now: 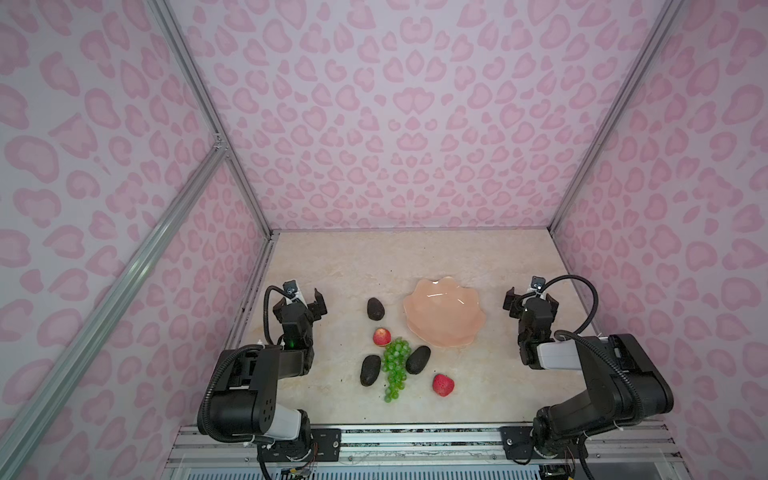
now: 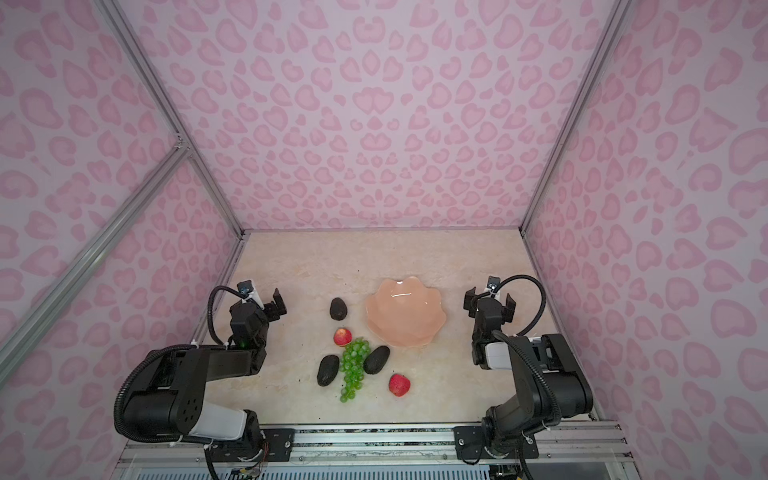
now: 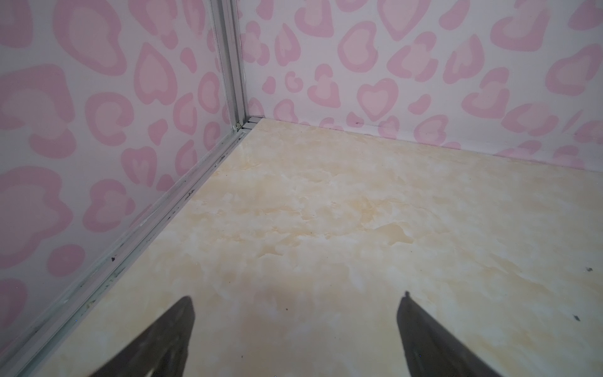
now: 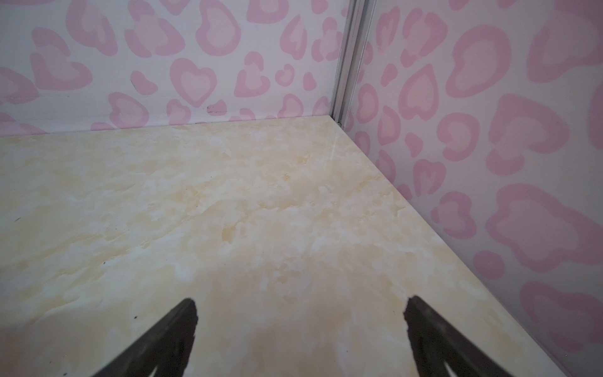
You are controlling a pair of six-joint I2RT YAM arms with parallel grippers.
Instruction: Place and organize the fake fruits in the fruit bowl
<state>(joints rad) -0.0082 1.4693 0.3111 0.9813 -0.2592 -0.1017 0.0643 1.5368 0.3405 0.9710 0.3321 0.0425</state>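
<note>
The left claw point(image 1: 306, 303) hangs near the left edge of the surface point(image 1: 332, 257), jaws spread wide and empty. Its wrist view shows both fingertips point(image 3: 182, 313) over bare marble, facing the far left corner. It looks parked clear of the fruit and not lined up on any piece.

Right of it, toward the middle, all six fruits lie loose on the surface. None is in the bowl, so the task looks barely begun. The near avocado point(image 1: 370, 370) lies just beside the grapes point(image 1: 395, 365). The far avocado point(image 1: 375, 309) sits alone, with open marble round it, and seems an easy first pick for the left arm. The red apple-like fruit point(image 1: 381, 336) rests against the top of the grapes, whose bunch trails toward the near edge. The middle avocado point(image 1: 417, 360) presses in on the bunch's other side. The grapes are therefore hemmed on three sides, and a claw closing on them would probably knock a neighbour. I would clear those neighbours first. The strawberry point(image 1: 443, 385) lies by itself nearer the near edge, free all round.

The fruit bowl point(image 1: 440, 343) stands empty, right of the middle. Its near rim is close to the middle avocado but apart from it. It is wide and shallow, so the long bunch should fit, though round fruit may roll inside.

The right claw point(image 1: 531, 303) hangs near the right edge, level with the bowl. Its jaws are wide and hold nothing, and nothing stands between it and the bowl.
</note>
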